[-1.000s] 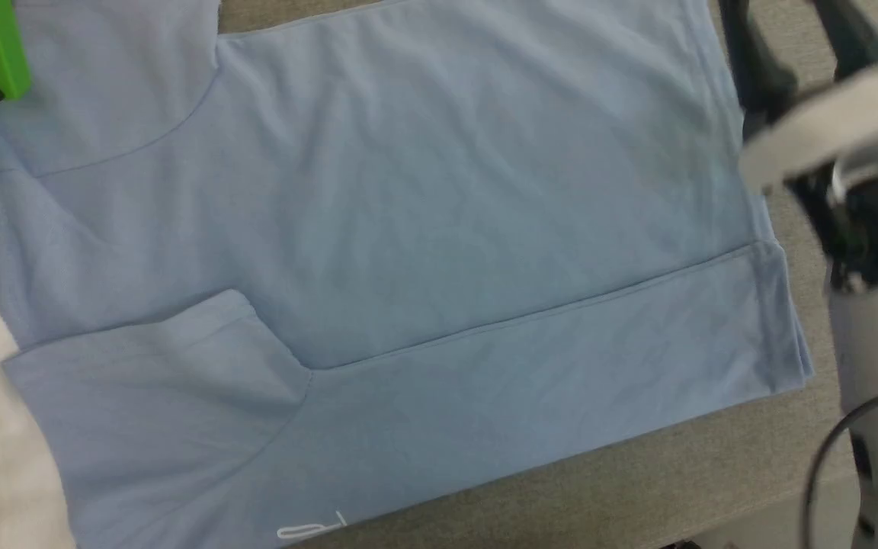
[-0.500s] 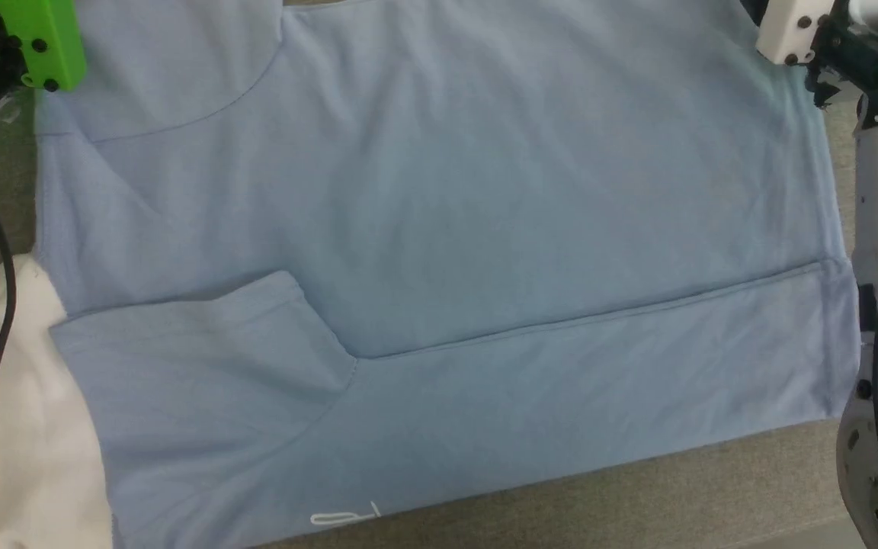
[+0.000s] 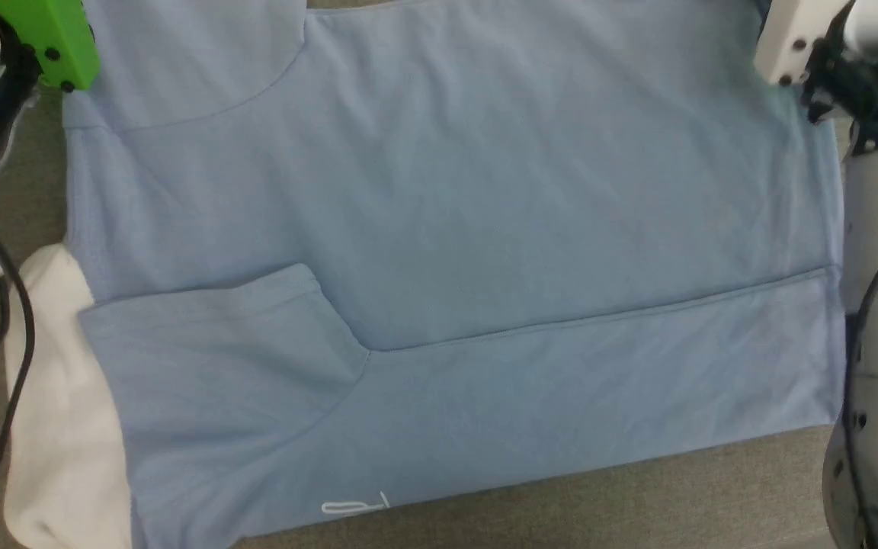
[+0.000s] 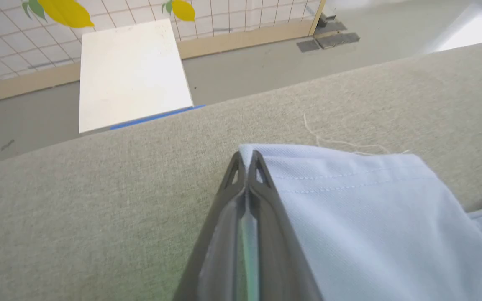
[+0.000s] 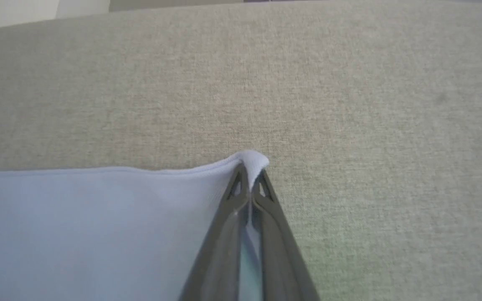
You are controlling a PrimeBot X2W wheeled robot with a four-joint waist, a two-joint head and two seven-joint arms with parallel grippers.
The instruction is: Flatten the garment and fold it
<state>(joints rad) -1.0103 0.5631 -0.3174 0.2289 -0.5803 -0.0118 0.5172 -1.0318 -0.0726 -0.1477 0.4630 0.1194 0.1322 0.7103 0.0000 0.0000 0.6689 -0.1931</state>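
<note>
Light blue T-shirt (image 3: 439,229), soft knit stuff with faint diagonal creases, is spread flat on a grey-beige woven tabletop (image 3: 637,496). Its long axis runs left to right in the head view, sleeve end on the robot's left. One short sleeve (image 3: 218,351) lies folded in over the body, and a long strip along the near side is folded up too, so there's a straight edge running across. A rounded white panel (image 3: 58,427) sticks out at the left end, and there's a small white script mark (image 3: 355,505) by the near edge.

Both arms reach out to the shirt's far corners, one down each side; the left one has a bright green block (image 3: 50,38) on it. The left gripper (image 4: 246,155) is pinched tight on a stitched, hemmed corner, fingers pressed together with cloth draping off to one side. Same for the right gripper (image 5: 249,173): it's clamped on a little bunched tip of fabric, low over the tabletop.
</note>
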